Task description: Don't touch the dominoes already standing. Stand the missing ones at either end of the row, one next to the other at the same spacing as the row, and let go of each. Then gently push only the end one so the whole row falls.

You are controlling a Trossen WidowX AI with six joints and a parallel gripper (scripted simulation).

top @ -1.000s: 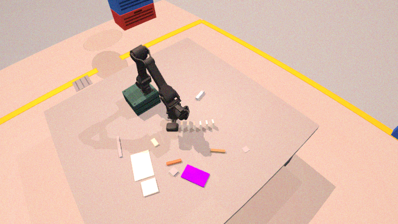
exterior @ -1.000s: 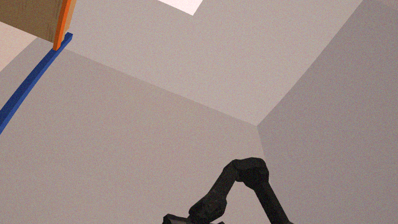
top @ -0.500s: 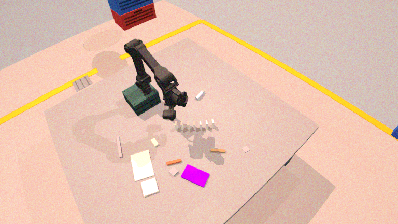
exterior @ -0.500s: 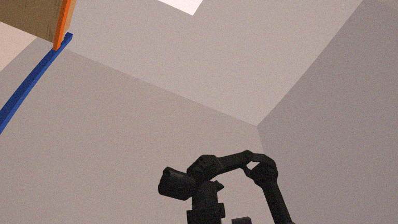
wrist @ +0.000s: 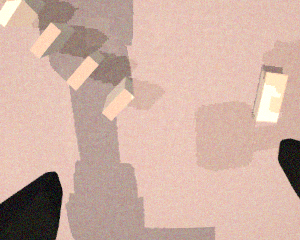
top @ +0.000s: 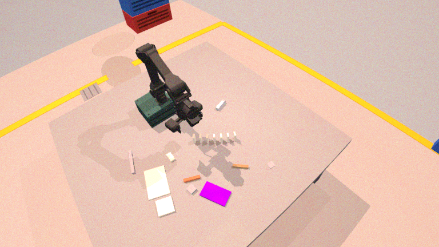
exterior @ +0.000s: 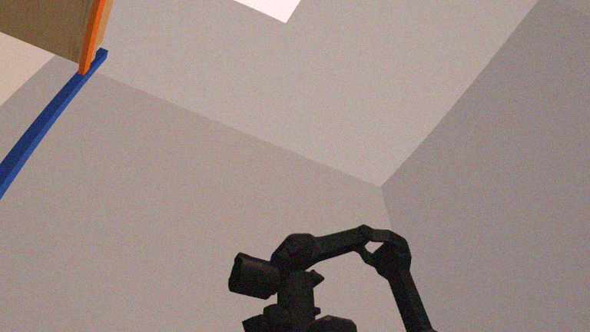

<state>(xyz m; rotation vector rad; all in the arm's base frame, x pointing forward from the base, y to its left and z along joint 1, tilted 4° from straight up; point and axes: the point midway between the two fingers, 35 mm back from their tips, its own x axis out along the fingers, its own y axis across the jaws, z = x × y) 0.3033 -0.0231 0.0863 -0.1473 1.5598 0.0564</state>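
Several thin cream dominoes [top: 214,138] [wrist: 83,73] stand upright in a spaced row near the middle of the table. The row's left end domino [top: 194,138] [wrist: 118,104] stands nearest the gripper. A loose cream domino [top: 170,156] [wrist: 272,98] lies flat, left of the row in the top view and at the right in the wrist view. My gripper [wrist: 173,167] is wide open and empty, raised above the table beside the row's left end. In the exterior view only the arm shows clearly, with no dominoes.
A white block [top: 220,105] lies behind the row. Orange bars [top: 191,178] [top: 240,166], a magenta rectangle [top: 215,194], pale plates [top: 156,182] [top: 164,206], a pinkish bar [top: 131,162] and small pink squares [top: 191,189] [top: 271,164] lie around the front. The green base [top: 152,110] is behind.
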